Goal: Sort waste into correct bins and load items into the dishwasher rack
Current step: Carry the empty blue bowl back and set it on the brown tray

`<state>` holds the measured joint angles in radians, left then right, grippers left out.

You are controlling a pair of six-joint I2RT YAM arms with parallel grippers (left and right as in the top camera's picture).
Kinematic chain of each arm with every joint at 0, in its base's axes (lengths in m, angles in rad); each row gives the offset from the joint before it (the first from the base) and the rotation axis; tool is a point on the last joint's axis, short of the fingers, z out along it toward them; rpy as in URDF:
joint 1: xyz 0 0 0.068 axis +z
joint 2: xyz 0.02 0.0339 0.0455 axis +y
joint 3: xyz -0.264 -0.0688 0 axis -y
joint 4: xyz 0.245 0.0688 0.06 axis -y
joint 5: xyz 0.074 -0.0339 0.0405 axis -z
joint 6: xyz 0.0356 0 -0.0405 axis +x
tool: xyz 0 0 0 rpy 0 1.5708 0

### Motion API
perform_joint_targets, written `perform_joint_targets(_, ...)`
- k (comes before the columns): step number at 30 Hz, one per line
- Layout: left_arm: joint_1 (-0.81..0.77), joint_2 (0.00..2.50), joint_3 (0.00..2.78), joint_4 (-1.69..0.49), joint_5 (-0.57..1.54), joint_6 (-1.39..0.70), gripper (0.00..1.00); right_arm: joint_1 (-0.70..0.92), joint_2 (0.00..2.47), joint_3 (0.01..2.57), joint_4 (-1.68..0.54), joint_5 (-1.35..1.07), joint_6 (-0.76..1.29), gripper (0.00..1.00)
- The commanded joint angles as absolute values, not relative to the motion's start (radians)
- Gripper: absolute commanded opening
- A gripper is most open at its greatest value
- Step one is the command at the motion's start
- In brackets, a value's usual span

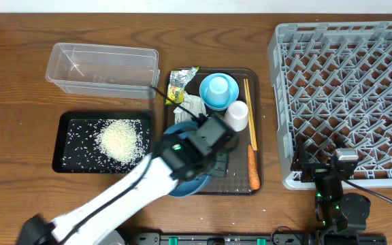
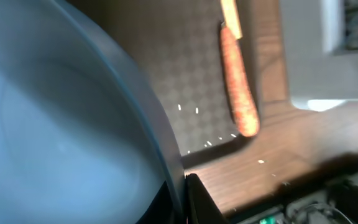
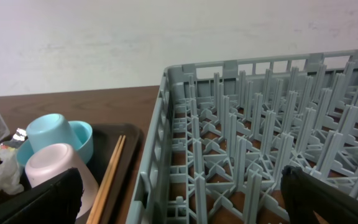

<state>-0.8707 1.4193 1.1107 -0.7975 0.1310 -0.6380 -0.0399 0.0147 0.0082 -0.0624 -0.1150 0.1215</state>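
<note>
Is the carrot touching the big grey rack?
Apart. Overhead, the carrot lies on the brown tray, with tray rim and table between it and the dishwasher rack.

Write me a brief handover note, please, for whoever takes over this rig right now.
Left gripper: looks shut on the plate rim, above the brown tray. Right gripper: open, at the rack's near edge.
Done: rice piled in the black tray; a few grains on the brown tray.
Left: wrapper, tissue and carrot lie on the brown tray; the clear tub holds nothing. The rack holds nothing: plate, bowl with the blue cup in it, white cup and chopsticks need loading.
</note>
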Motion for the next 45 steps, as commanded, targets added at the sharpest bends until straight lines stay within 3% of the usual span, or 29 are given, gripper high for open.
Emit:
perform_joint_targets(1, -0.9, 1.476, 1.109, -0.758, 0.093, -0.672, 0.06, -0.052, 0.007, 0.006, -0.065, -0.112, 0.118, 0.99)
perform_joint_targets(9, -0.952, 1.554, 1.109, -0.655, 0.093, -0.672, 0.06, -0.052, 0.007, 0.006, -0.065, -0.112, 0.118, 0.99)
perform_joint_targets(17, -0.952, 1.576, 1.109, -0.677, 0.094, -0.675, 0.17, -0.052, 0.007, 0.006, -0.065, -0.112, 0.118, 0.99)
perform_joint_targets(20, -0.952, 1.576, 1.109, -0.697, 0.093, -0.675, 0.27, -0.052, 0.007, 0.006, -0.065, -0.112, 0.118, 0.99)
perform_joint_targets(27, -0.953, 1.563, 1.144, -0.733, 0.143, -0.658, 0.3, -0.052, 0.007, 0.006, -0.065, -0.112, 0.118, 0.99)
perform_joint_targets(30, -0.958, 1.552, 1.168, -0.732, 0.187, -0.645, 0.36, -0.052, 0.007, 0.006, -0.065, -0.112, 0.118, 0.99)
perform_joint_targets(35, -0.973, 1.554, 1.179, -0.713, 0.191, -0.645, 0.58, -0.052, 0.007, 0.006, -0.065, -0.112, 0.118, 0.99)
perform_joint_targets(45, -0.981, 1.592, 1.179, -0.588, 0.283, -0.661, 0.59, -0.052, 0.007, 0.006, -0.065, -0.112, 0.118, 0.99)
